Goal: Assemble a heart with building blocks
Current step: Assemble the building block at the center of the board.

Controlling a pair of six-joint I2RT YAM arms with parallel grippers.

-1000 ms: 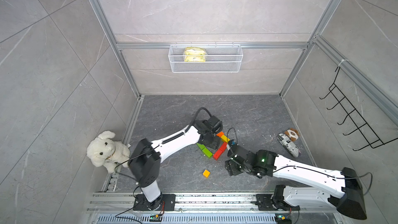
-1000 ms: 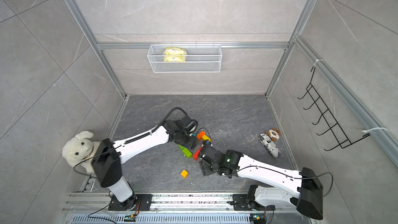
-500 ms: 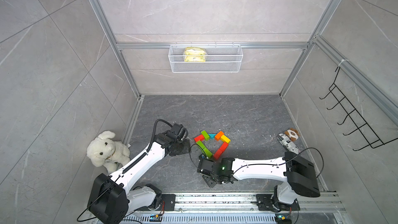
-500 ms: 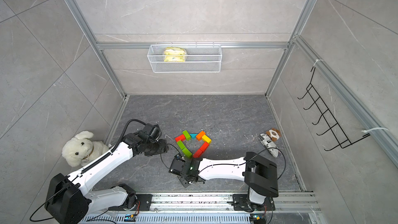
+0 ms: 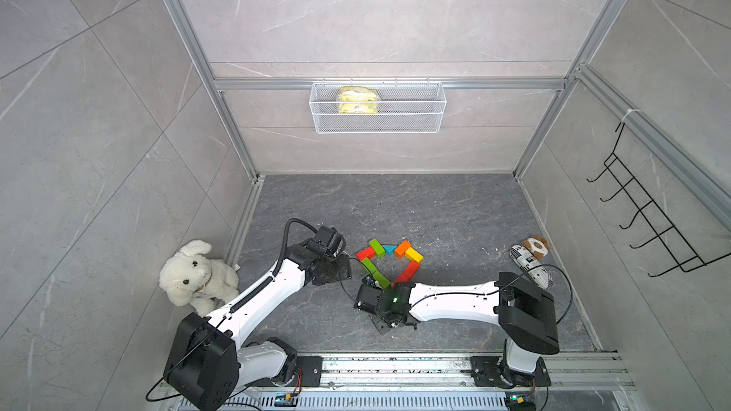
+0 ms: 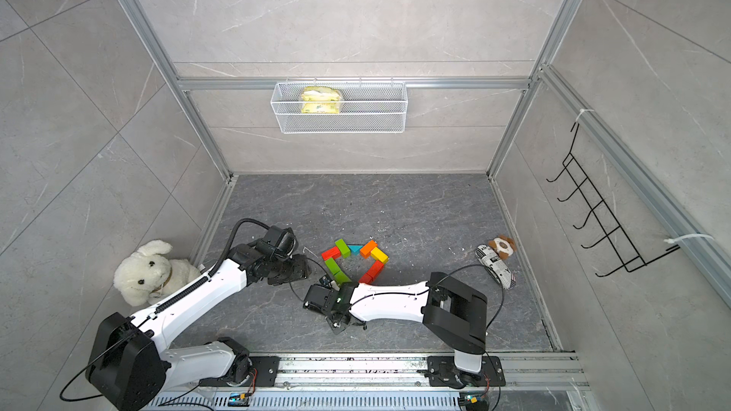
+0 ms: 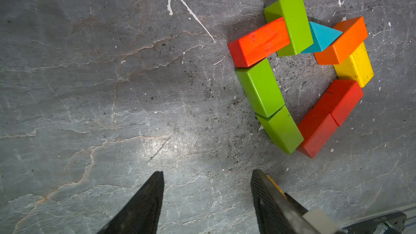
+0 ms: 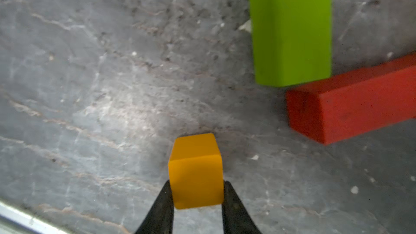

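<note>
Plush dog (image 5: 196,274) off the worktop's (image 5: 435,207) left edge; brown toy (image 5: 536,247) by its right edge; packet (image 5: 357,100) in wall basket (image 5: 377,123).

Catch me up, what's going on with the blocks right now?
The right arm has its jaws shut on the cube, near the lower point of the heart. The rest of the outline is laid out; only that tip piece is missing. The left arm hangs beside it, jaws open and empty.

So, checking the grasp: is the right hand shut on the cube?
Shut on it: the right hand has both fingers pressed against the yellow-orange cube.
</note>
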